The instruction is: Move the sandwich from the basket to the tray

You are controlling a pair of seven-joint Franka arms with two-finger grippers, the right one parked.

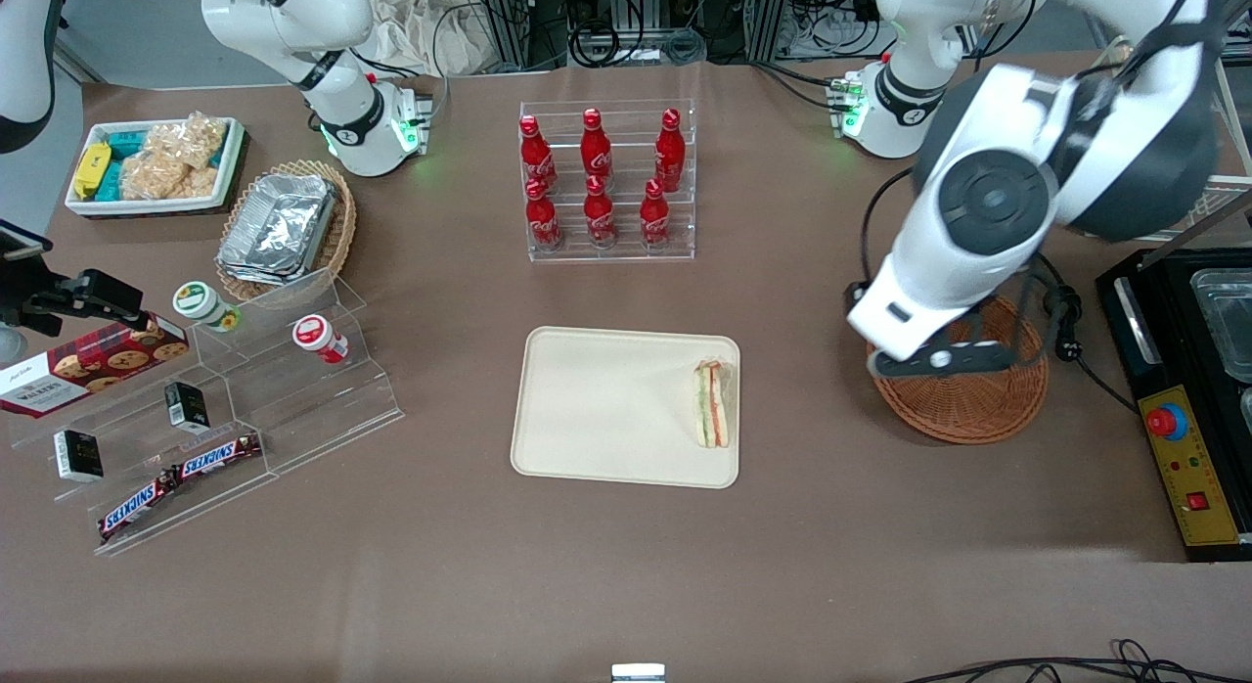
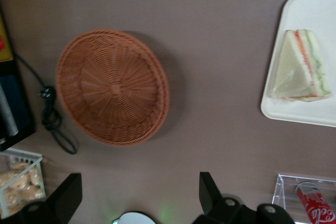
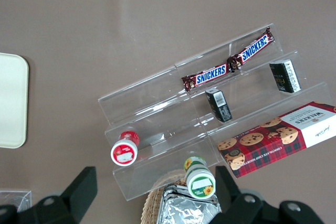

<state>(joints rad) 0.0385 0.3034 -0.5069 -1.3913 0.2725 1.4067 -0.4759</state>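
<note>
Sandwich (image 1: pixel 713 405) lying flat on the tray (image 1: pixel 606 409), hard against the rim at the working arm's end, filling stripes of orange, red and green showing along one edge. Seen again from the left wrist camera (image 2: pixel 302 66), resting on the same cream tray (image 2: pixel 310 111), touched by nothing. Tray set on the brown desk (image 1: pixel 626 566), nearer the front camera than the clear rack of red cola bottles (image 1: pixel 606 179). Reddish-brown wicker basket (image 2: pixel 113 87) standing on the desk toward the working arm's end, well apart from the tray, with nothing inside. In the front view, basket (image 1: pixel 963 409) partly covered by the left arm. End effector (image 2: pixel 139 195) hanging above the desk near the basket, fingers (image 2: pixel 210 192) spread wide and released, gripping nothing. Black cable (image 2: pixel 52 121) coiled just beside the basket. Toward the parked arm's end: clear stepped shelf (image 1: pixel 245 409) carrying Snickers bars (image 1: pixel 181 482), and a tan basket of foil containers (image 1: pixel 284 228).
</note>
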